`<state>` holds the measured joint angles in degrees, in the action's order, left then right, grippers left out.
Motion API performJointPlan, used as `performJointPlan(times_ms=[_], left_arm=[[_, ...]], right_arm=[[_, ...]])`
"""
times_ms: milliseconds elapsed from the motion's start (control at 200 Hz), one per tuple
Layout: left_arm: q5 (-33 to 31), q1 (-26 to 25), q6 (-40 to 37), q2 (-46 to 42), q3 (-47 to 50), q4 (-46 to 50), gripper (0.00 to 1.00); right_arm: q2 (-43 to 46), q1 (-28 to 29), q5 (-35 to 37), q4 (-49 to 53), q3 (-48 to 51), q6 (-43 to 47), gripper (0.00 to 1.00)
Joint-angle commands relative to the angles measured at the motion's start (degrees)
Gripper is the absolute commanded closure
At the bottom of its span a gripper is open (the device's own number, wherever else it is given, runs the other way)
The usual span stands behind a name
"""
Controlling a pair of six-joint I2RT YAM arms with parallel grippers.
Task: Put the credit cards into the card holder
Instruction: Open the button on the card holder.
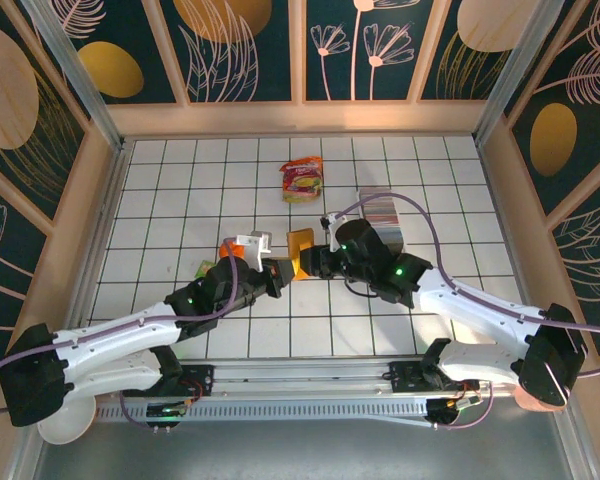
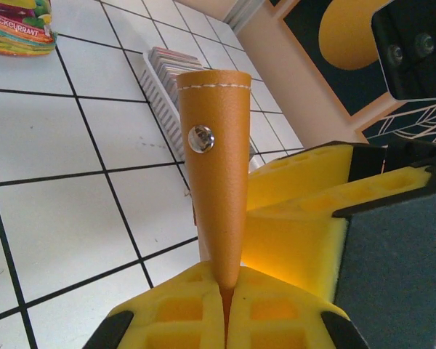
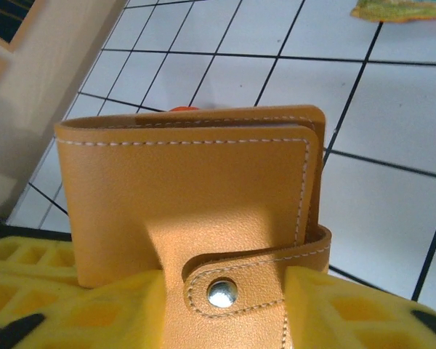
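Card holder [image 2: 214,182] pinched by left gripper [image 2: 225,291]; right gripper [image 3: 225,287] straddles it, grip unclear.

One legible marking is present: the word "BLACKCURRANT" (capital letters, cut at the frame edge), printed on the snack packet [image 2: 14,22] in the left wrist view. No other text is readable.

The card holder [image 1: 300,252] is over the worktop [image 1: 180,190], between the left gripper [image 1: 278,275] and right gripper [image 1: 320,262]. Behind it lies a snack packet [image 1: 302,180]; right of that (slightly nearer), credit cards [image 1: 382,208] in a tray [image 2: 160,91].
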<state>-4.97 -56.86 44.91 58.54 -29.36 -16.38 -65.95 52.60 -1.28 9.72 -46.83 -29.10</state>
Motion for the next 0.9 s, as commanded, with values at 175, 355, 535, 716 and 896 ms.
performJointPlan(times_ms=[175, 355, 535, 716, 896], left_arm=[[0.3, -0.2, 1.1, -2.4, -0.5, -2.8, 1.0], [0.2, -0.2, 1.2, -2.9, -0.3, -2.5, 1.0], [-0.8, -0.2, 1.7, -3.4, 0.3, -1.6, 1.0], [-0.1, -0.3, 4.7, -3.2, 2.9, -1.2, 1.0], [3.7, -0.2, 8.6, -0.5, 5.5, -1.1, 1.0]], right_arm=[[-0.1, 0.1, 7.5, 3.4, -0.7, -0.6, 0.72], [-0.3, 0.1, 8.1, 4.0, -1.0, -0.5, 0.92], [0.2, 0.1, 9.9, 4.6, -0.8, -0.5, 1.0], [2.6, 0.1, 10.4, 3.6, 1.3, -1.6, 1.0], [4.0, 0.3, 4.1, -1.0, 7.8, -5.5, 1.0]])
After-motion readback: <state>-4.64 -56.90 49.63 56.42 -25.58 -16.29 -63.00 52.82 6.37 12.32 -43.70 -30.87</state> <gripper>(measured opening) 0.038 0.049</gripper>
